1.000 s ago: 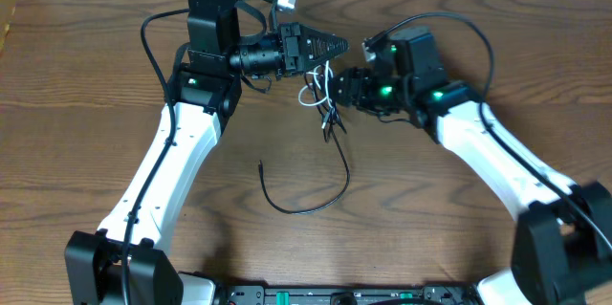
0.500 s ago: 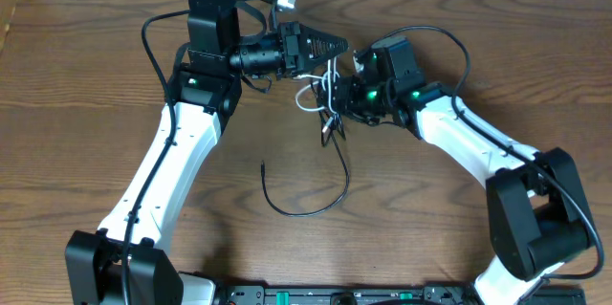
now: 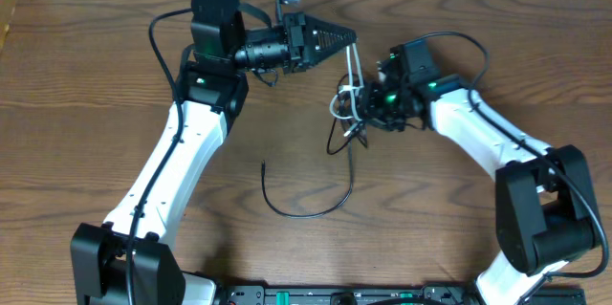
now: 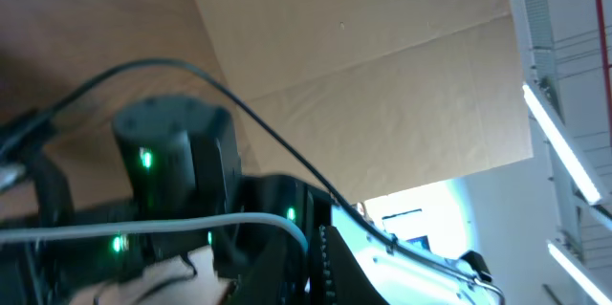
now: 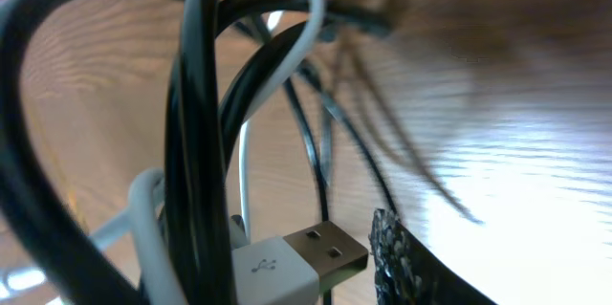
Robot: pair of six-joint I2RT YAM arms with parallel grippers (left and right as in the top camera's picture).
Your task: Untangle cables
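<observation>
Wood-grain table [image 3: 459, 238], looped glossy cables [image 3: 346, 114], left gripper [image 3: 350, 36] pinching thin white cord [image 3: 357, 68], right gripper [image 3: 366, 106] grip unclear

Overhead: fixed, straight down on the table [image 3: 86, 85], far enough to take in most of both arms. Left wrist: tilted up off the table, facing the right arm [image 4: 172, 147] close by. Right wrist: low, very near the cables [image 5: 191, 133]. Overhead shares both, small.
</observation>
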